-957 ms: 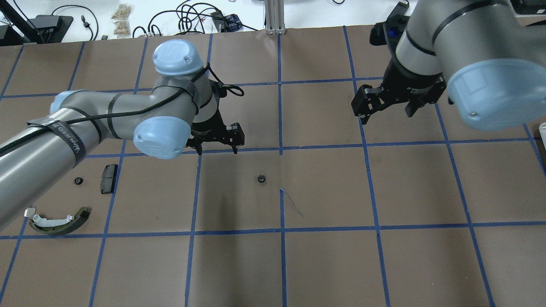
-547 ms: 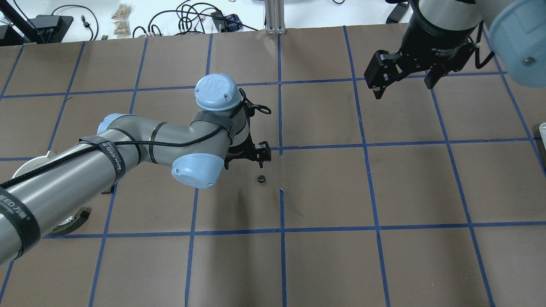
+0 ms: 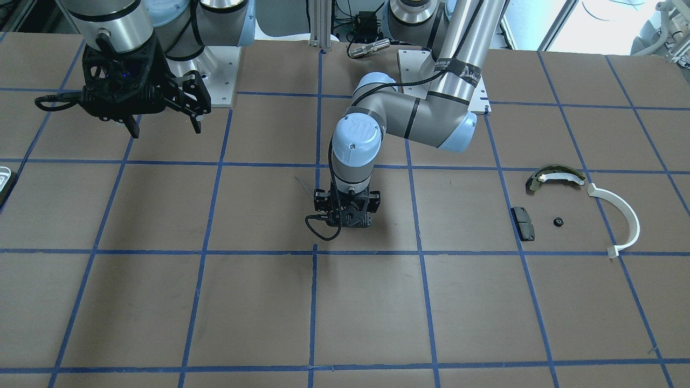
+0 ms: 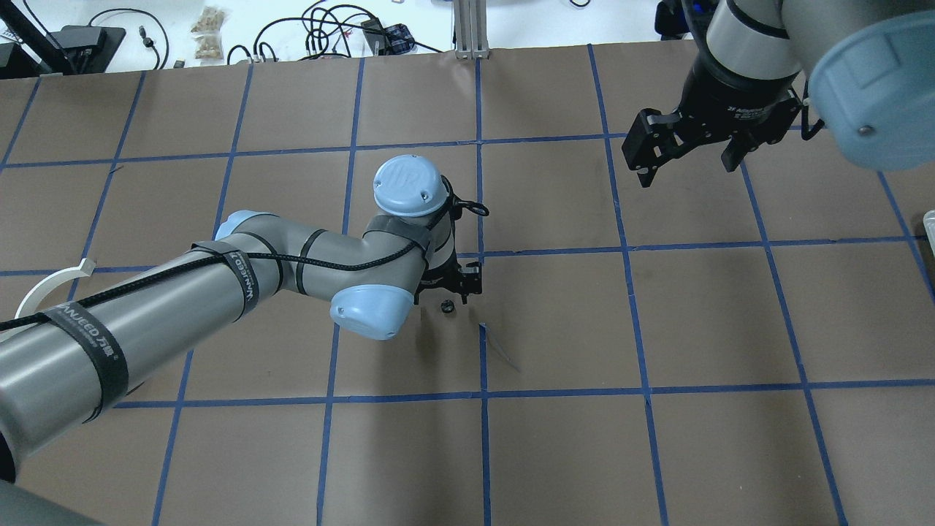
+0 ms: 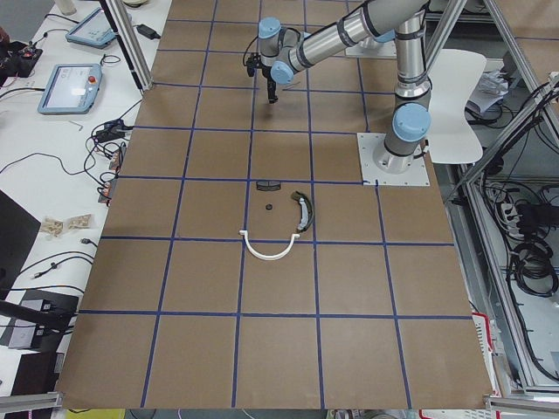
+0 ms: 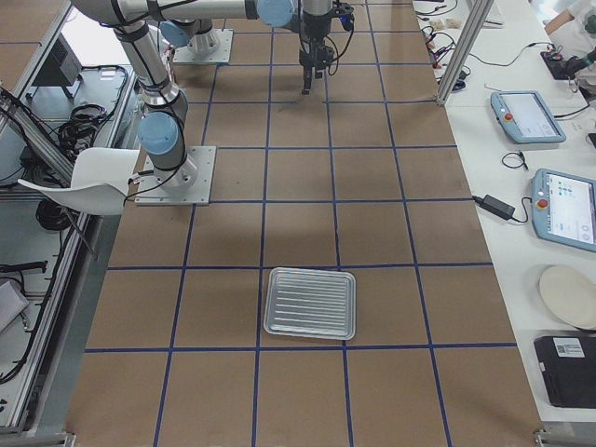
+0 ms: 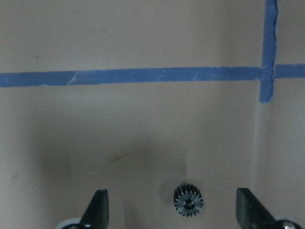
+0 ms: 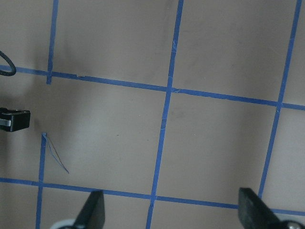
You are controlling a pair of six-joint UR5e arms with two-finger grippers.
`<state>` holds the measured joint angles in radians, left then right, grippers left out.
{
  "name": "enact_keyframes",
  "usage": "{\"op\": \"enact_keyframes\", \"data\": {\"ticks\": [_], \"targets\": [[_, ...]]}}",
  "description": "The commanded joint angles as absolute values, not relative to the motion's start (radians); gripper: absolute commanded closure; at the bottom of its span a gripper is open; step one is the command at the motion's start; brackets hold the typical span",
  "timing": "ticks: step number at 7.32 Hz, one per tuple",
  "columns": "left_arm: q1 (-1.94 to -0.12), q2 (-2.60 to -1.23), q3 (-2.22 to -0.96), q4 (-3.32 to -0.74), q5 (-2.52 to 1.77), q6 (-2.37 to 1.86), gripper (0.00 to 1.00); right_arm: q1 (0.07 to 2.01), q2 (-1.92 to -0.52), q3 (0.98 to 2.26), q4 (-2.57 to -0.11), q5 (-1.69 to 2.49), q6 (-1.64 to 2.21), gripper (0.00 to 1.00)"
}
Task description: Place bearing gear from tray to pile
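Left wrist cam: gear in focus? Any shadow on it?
Left wrist view: bearing gear slightly soft but teeth readable; frame is dim, with a soft shadow beside it. Overhead view: gear is only a tiny dark blob at a shadow's edge.
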<state>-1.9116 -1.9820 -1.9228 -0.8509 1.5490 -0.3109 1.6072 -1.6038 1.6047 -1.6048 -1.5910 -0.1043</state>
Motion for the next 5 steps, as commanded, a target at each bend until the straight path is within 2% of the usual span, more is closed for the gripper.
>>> {"op": "enact_keyframes", "data": {"ticks": [1, 2, 3, 5], "targets": [[-1.925, -1.994, -1.927, -0.851, 1.548, -0.313, 0.34, 1.606, -1.605, 1.609, -1.617, -1.589, -0.048, 0.0], [-1.925, -2.002, -1.927, -0.85, 1.548, -0.313, 0.81, 1.608, -1.605, 1.609, -1.646, -1.586, -0.019, 0.0], [-1.925, -2.003, -1.927, -0.85, 1.548, -0.311, 1.0, 1.605, -1.603, 1.609, -1.643, -1.588, 0.017, 0.0], [-1.904, -1.976, -1.913, -0.865, 1.552, -0.293, 1.0, 1.6, -1.603, 1.609, -1.646, -1.586, 0.017, 0.0]]}}
